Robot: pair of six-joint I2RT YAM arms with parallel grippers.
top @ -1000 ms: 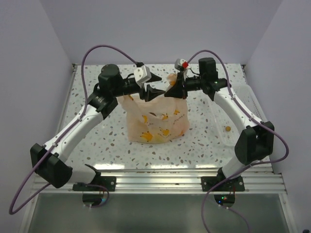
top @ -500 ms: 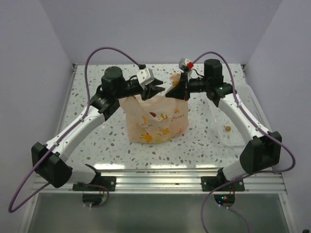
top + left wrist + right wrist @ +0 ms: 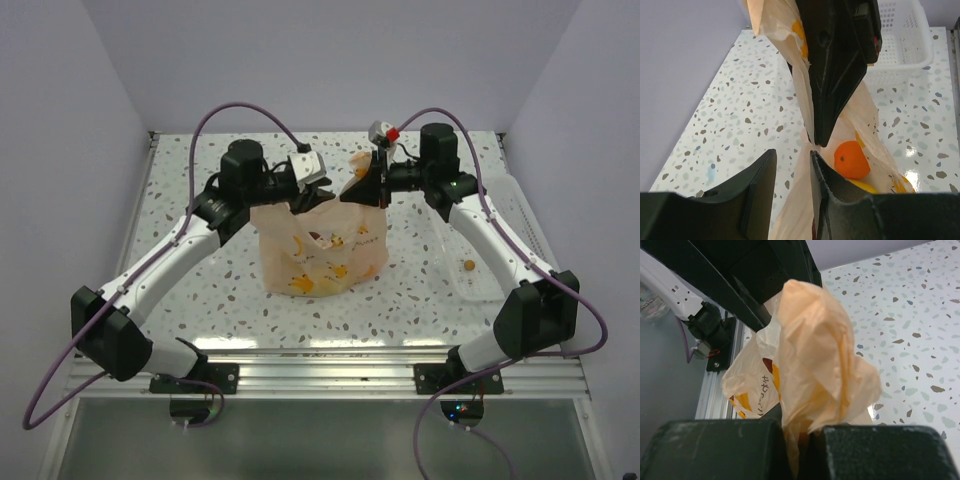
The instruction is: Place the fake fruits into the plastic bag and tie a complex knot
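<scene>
The peach-orange plastic bag (image 3: 322, 250) stands on the table mid-scene, its top pulled up. My right gripper (image 3: 356, 188) is shut on a bunched handle (image 3: 815, 355), the film pinched between its fingers (image 3: 805, 432). My left gripper (image 3: 316, 198) hangs just left of it. In the left wrist view its jaws (image 3: 791, 155) stand apart, open, and a strip of bag film (image 3: 799, 200) runs down between them against the right finger. Fake fruits lie inside the bag: a round orange (image 3: 852, 159) and a yellow piece (image 3: 864, 186). A knot is not in view.
A white perforated tray (image 3: 503, 235) sits along the right edge of the table, also in the left wrist view (image 3: 902, 45); a small orange piece (image 3: 467, 265) lies in it. An aluminium rail (image 3: 330, 352) runs along the near edge. Walls close three sides.
My left gripper moved down, closer to the bag's raised top, and its jaws narrowed around the film. The right gripper shifted slightly, then held still with the handle.
</scene>
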